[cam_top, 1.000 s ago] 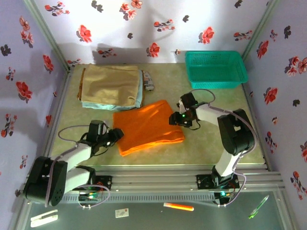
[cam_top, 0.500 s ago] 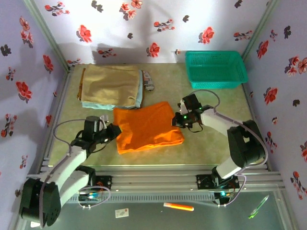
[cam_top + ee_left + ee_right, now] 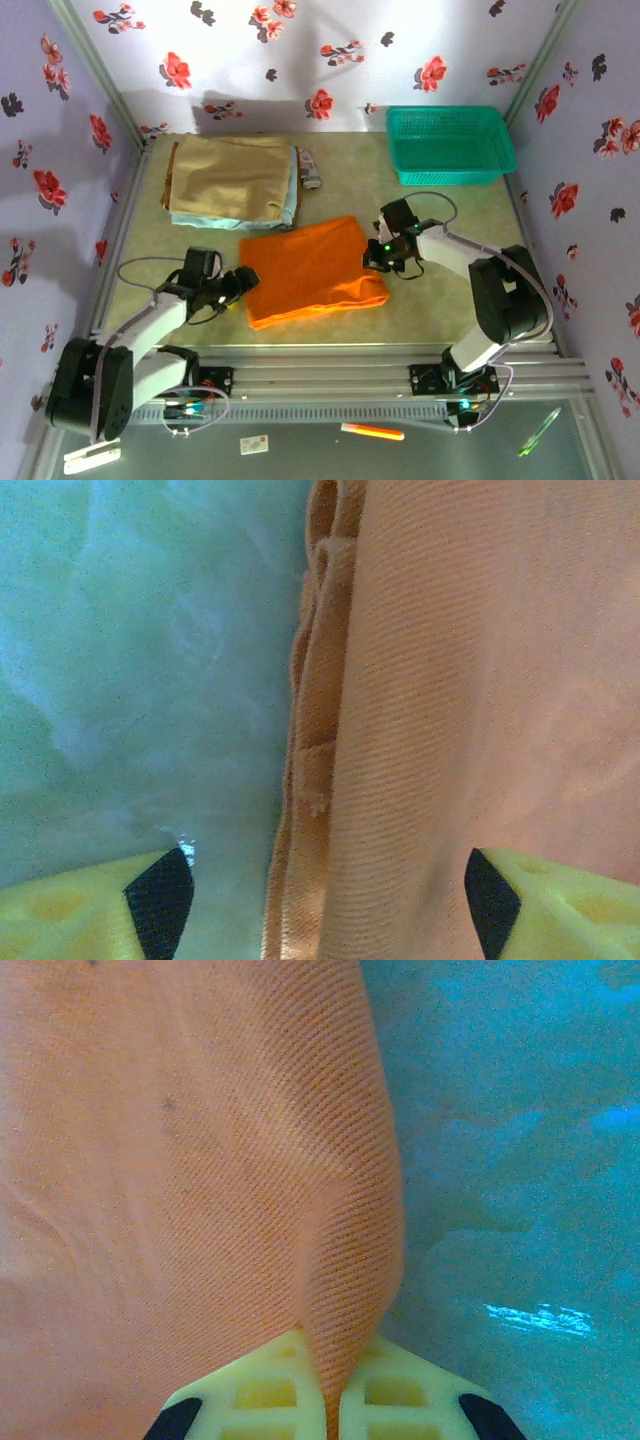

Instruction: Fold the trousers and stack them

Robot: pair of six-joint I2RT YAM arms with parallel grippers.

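With right fingers (image 3: 262, 1388) clamped on the trousers (image 3: 310, 270) and left fingers (image 3: 70, 920) apart, the fold could be dragged askew

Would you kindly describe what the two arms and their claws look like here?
The left arm and right arm have white rounded links, bulky black joint housings and thin grey cables looping alongside; a green light glows by the right claw. It and the left claw have pale yellow fingers with black patches.
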